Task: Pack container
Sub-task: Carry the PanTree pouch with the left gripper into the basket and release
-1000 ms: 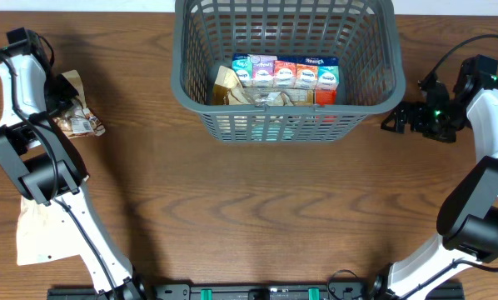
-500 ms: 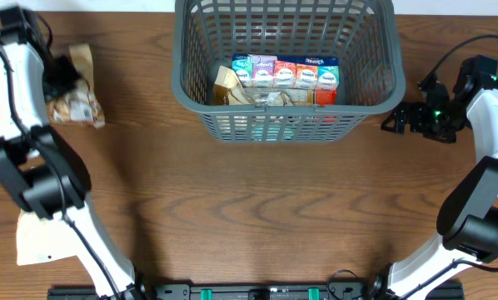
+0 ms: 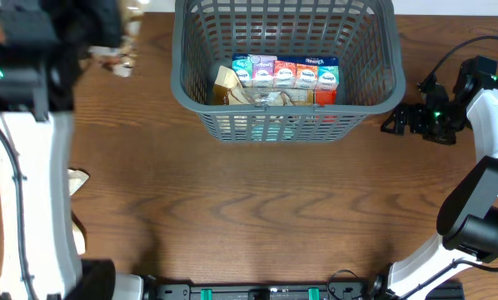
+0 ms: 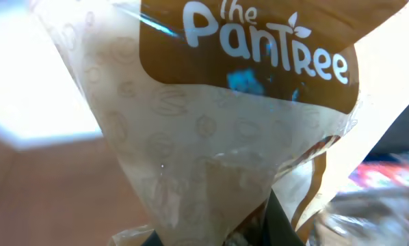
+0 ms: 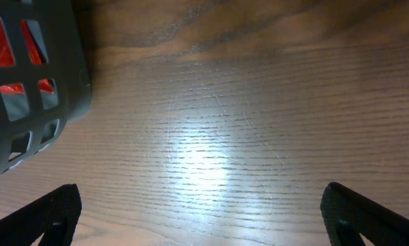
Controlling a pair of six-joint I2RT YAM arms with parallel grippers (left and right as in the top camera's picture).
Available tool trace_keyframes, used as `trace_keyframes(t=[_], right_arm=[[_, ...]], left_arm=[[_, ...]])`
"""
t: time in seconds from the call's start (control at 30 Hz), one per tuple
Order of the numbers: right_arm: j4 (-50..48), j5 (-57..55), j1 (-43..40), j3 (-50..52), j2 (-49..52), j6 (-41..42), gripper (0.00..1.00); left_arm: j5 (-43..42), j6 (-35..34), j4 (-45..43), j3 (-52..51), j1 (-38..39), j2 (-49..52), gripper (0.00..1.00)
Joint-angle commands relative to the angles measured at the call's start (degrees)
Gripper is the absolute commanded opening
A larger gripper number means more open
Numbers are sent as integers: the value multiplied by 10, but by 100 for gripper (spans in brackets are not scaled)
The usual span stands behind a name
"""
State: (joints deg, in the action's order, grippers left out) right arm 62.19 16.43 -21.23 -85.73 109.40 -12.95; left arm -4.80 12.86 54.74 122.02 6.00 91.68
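The container point(image 3: 382, 92), a large dark grey slotted basket, stands at the back centre. It holds a row of small colourful cartons point(image 3: 284, 73) and a brown packet point(image 3: 226, 83). My left gripper point(image 3: 107, 29) is raised high at the back left, blurred and close to the camera. It is shut on a brown and clear snack packet point(image 3: 120, 58), left of the container's rim. In the left wrist view that packet point(image 4: 211, 137), printed "the PanTree", fills the frame above my gripper point(image 4: 218, 236). My right gripper point(image 3: 390, 122) hangs open and empty above the table, right of the container point(image 5: 27, 89).
A pale beige packet point(image 3: 77, 182) lies on the table at the lower left, mostly hidden behind my raised left arm point(image 3: 28, 167). In the right wrist view bare wood point(image 5: 211, 150) lies between the wide-apart fingertips point(image 5: 47, 219).
My left arm has lifted the snack packet off the table at the left and carried it up and rightward toward the container. The right arm has not moved.
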Motion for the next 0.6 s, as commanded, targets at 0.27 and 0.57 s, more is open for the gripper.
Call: trace_keyframes(t=[0.27, 0.57], right_arm=[[8, -2, 2, 1, -2, 5, 99], [18, -1, 2, 1, -2, -10, 99]], left_arm=[[-128, 289, -21, 5, 159, 45, 6], [-128, 306, -50, 5, 175, 176, 6]])
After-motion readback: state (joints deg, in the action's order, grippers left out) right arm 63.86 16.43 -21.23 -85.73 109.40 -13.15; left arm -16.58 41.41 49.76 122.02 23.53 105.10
